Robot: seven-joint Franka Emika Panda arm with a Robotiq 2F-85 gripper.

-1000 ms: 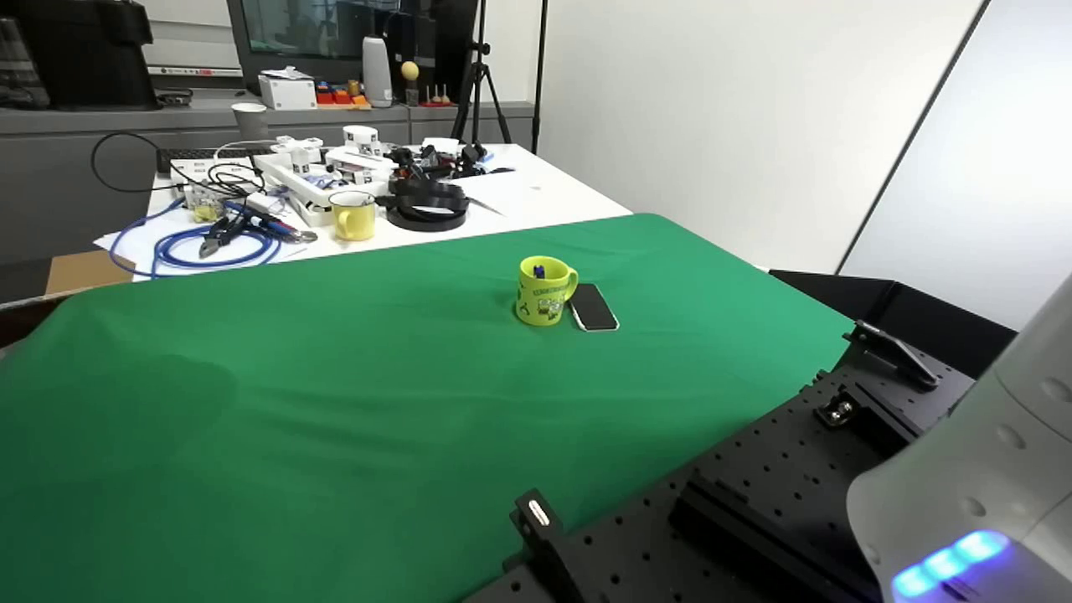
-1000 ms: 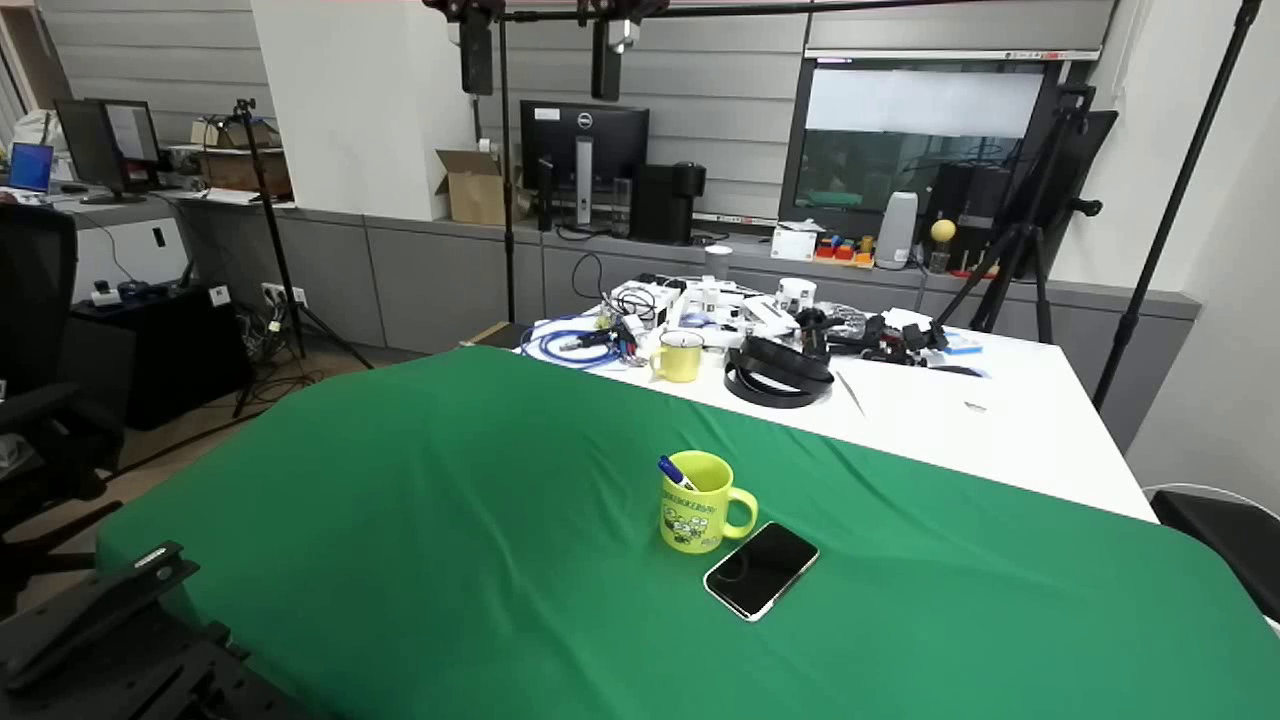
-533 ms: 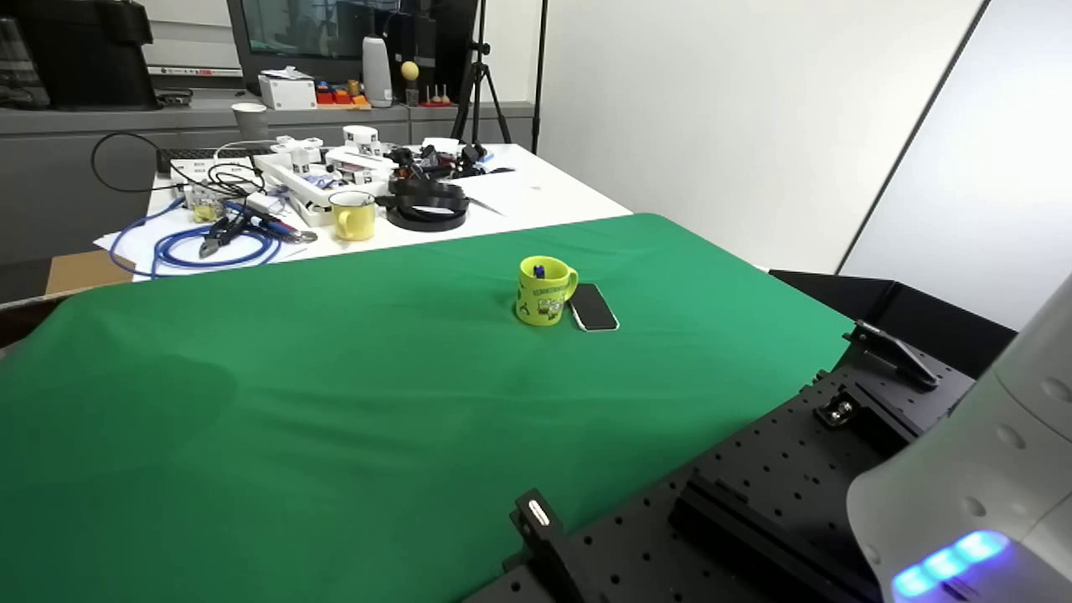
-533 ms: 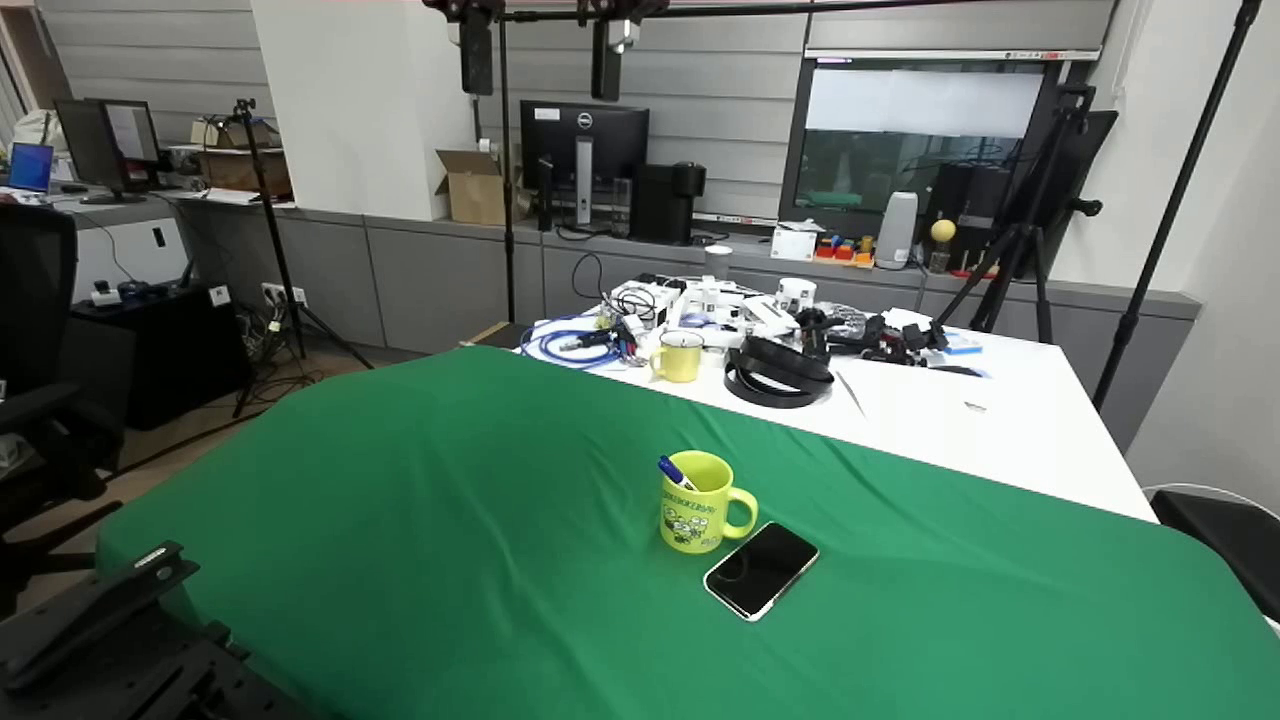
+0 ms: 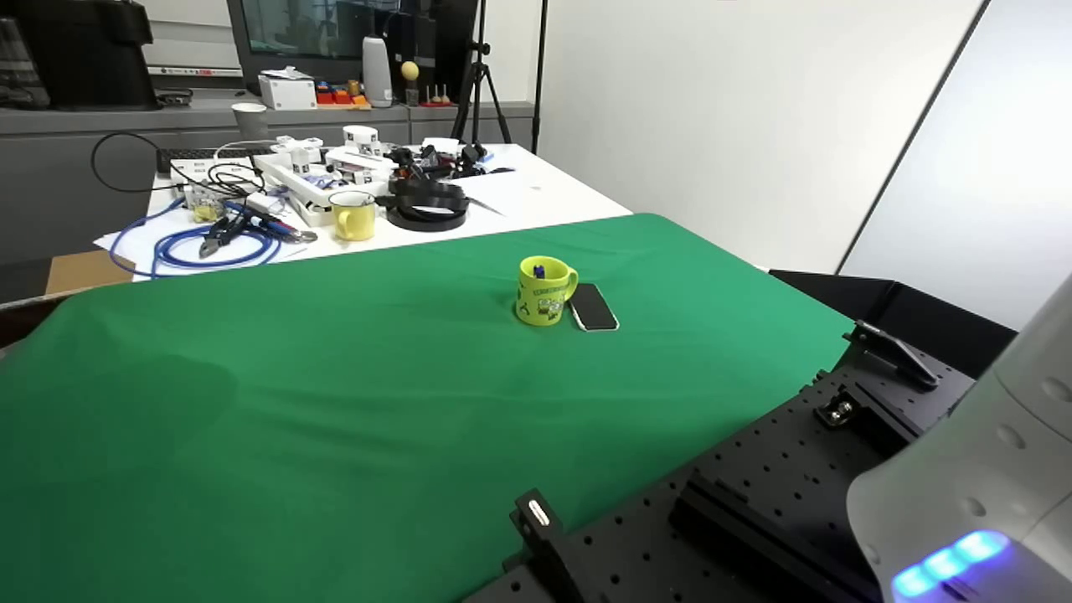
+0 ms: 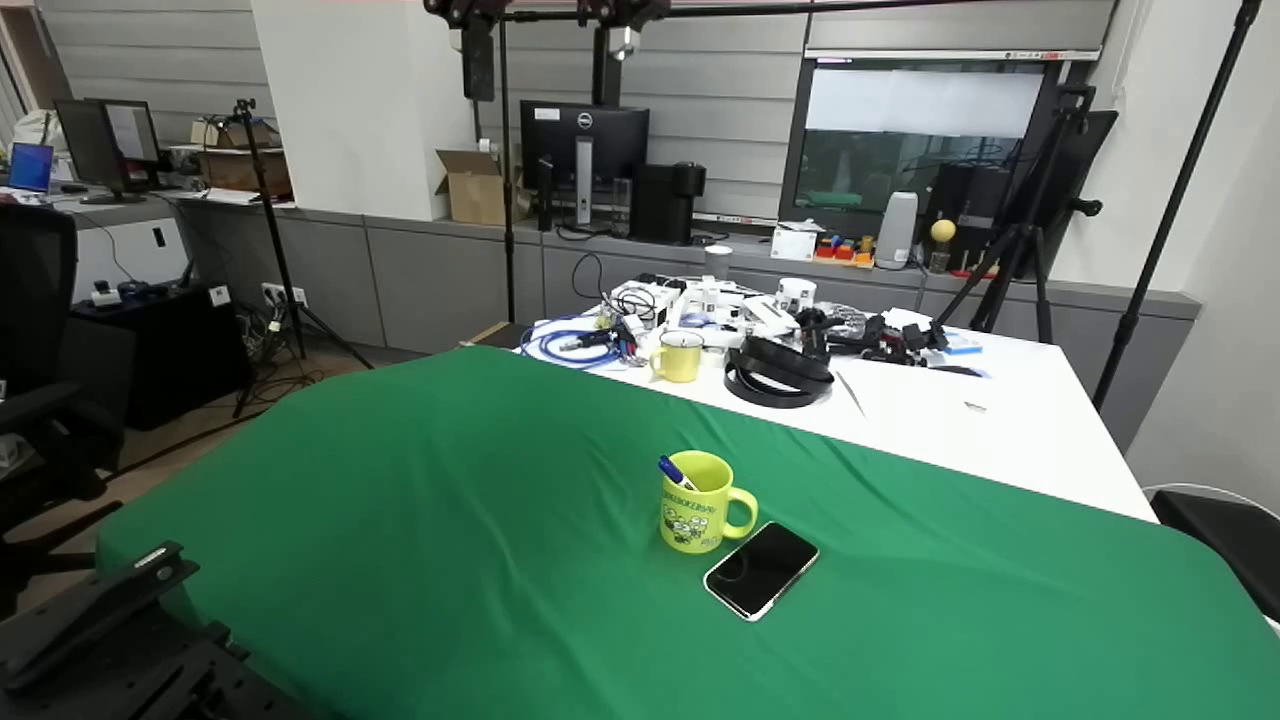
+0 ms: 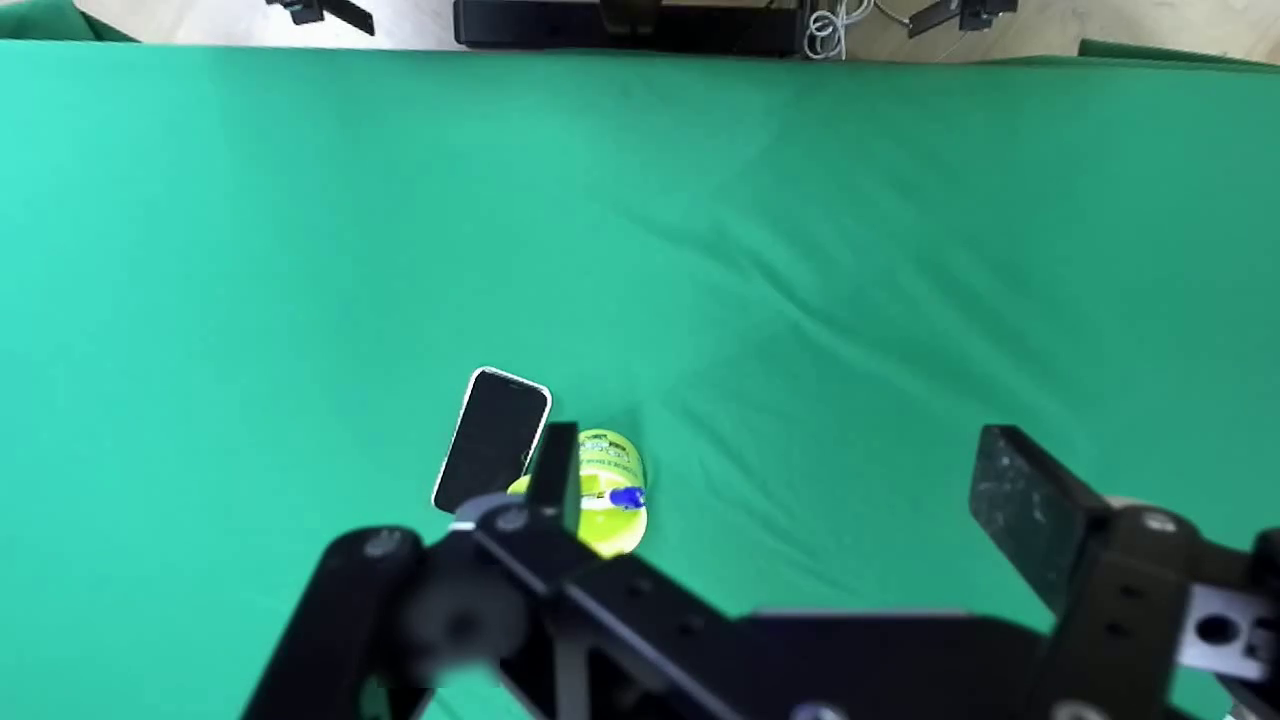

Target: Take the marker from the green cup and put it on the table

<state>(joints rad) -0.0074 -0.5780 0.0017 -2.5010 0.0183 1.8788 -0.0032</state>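
Gripper (image 7: 780,465) stands spread wide, holding nothing; marker (image 6: 675,471) leans in cup (image 6: 693,510). Off-centre descent could strike the cup and topple it.

"DELL" on black monitor (image 6: 556,145), illegible lettering on green cup (image 6: 692,512)
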